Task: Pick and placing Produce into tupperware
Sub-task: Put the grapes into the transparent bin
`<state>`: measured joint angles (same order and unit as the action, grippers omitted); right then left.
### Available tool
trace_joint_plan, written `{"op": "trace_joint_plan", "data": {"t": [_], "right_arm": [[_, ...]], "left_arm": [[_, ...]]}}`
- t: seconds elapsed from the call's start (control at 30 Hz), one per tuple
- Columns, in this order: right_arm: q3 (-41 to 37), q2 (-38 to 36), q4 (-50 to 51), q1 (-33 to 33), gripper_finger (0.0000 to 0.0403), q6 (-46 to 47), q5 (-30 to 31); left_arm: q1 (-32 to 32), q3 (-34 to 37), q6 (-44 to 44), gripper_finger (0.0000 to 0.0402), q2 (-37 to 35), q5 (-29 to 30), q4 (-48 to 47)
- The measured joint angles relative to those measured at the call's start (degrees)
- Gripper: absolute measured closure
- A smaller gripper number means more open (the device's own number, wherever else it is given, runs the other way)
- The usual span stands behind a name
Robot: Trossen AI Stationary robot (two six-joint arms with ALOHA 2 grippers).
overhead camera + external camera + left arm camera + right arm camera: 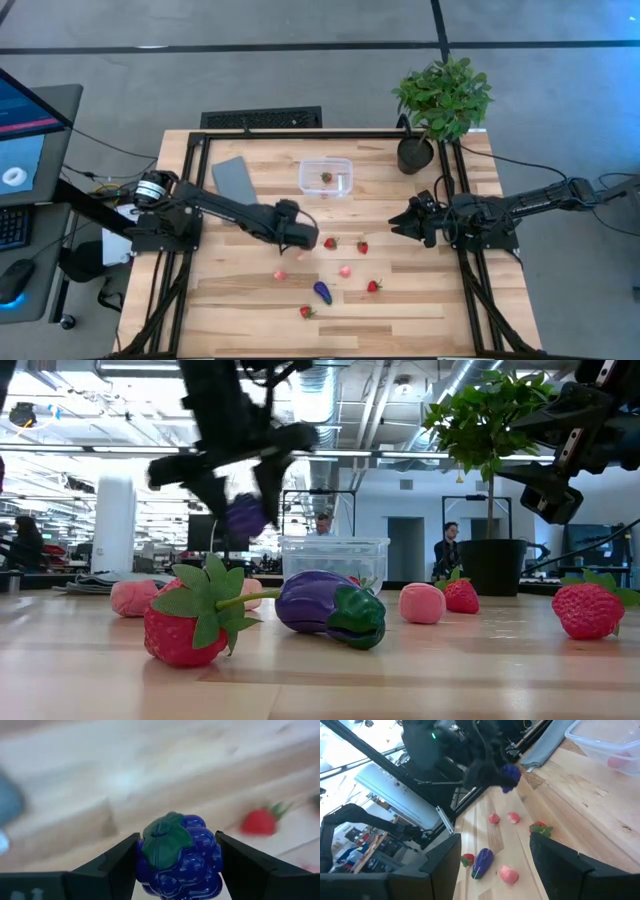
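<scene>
The left gripper (pixel 177 857) clamps a purple berry (pixel 180 856) above the wooden tabletop (pixel 250 290) near its middle. The right gripper (pixel 397 222) hangs wide open, empty, by the right edge. The tupperware (pixel 326 177) sits toward the far edge, one strawberry (pixel 326 178) inside. People stand in the room beyond.

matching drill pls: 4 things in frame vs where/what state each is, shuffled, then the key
Things:
1. purple berry
2. tupperware
3. grey cloth
4. right tool

States:
A. open, holding nothing, above the table's right side
B. lying flat beside the tub
C. clamped in the left tool, off the table
D. holds one strawberry

Pairs: 1-C, 2-D, 3-B, 4-A
</scene>
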<state>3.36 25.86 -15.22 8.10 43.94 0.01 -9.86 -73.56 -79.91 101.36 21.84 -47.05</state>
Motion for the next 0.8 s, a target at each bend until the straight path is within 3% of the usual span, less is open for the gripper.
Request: {"op": "trace_joint_plan", "data": {"t": [0.3,0.8], "right_arm": [[0.0,-0.01,-0.08,0.0,0.0143,1.07,0.0],[0.0,-0.01,-0.12,0.01,0.0143,2.27,0.04]], "left_arm": [[6.88,-6.95,15.16,0.0173,0.0,5.56,0.2],[20.08,-8.22,33.54,0.0173,0.0,5.34,12.32]]}}
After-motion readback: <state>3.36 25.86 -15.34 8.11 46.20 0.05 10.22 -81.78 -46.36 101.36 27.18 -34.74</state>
